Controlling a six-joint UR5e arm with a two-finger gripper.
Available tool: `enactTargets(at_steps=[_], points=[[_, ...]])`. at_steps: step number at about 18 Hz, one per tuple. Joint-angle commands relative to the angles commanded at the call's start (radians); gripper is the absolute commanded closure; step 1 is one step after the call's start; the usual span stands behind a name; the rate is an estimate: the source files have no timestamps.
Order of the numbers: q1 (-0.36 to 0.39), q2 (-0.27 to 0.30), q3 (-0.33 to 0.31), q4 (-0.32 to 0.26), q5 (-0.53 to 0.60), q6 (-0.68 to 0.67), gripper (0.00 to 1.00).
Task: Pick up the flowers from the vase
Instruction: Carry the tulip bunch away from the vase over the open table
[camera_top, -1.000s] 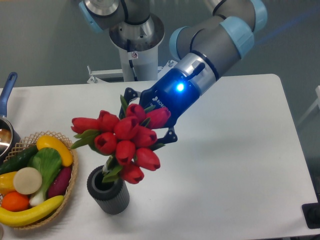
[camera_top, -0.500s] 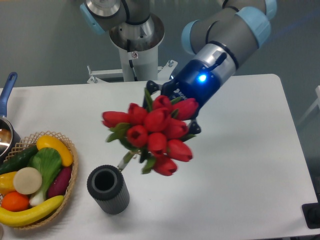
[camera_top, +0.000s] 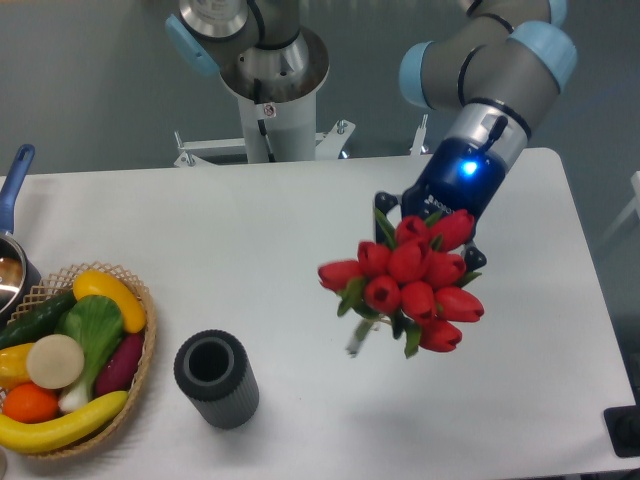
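You have a wicker basket (camera_top: 140, 385) of fruit and vegetables far left of the gripper | white table (camera_top: 300, 250) beneath | blue-handled pot (camera_top: 14, 235), probably, at left edge.

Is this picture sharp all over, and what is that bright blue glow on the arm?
In the fixed camera view, the flowers look slightly soft, perhaps from motion, while the vase and basket are crisper. The glow is a small lit spot on the wrist just above the hand, bright enough to wash out locally. Lighting is even and shadows on the table are faint.
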Motion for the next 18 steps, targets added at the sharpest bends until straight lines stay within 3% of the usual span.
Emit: enactTargets(at_steps=[3, 7, 9, 14, 18], points=[[-0.006, 0.014, 0.009, -0.003, 0.081, 0.000, 1.00], [-0.032, 0.046, 0.002, -0.050, 0.398, 0.002, 1.00], [-0.073, 0.045, 0.008, -0.078, 0.491, 0.002, 1.00], [-0.078, 0.043, 0.012, -0.086, 0.530, 0.003, 0.97], [-0.087, 0.048, 0.020, -0.132, 0.609, 0.006, 0.95]])
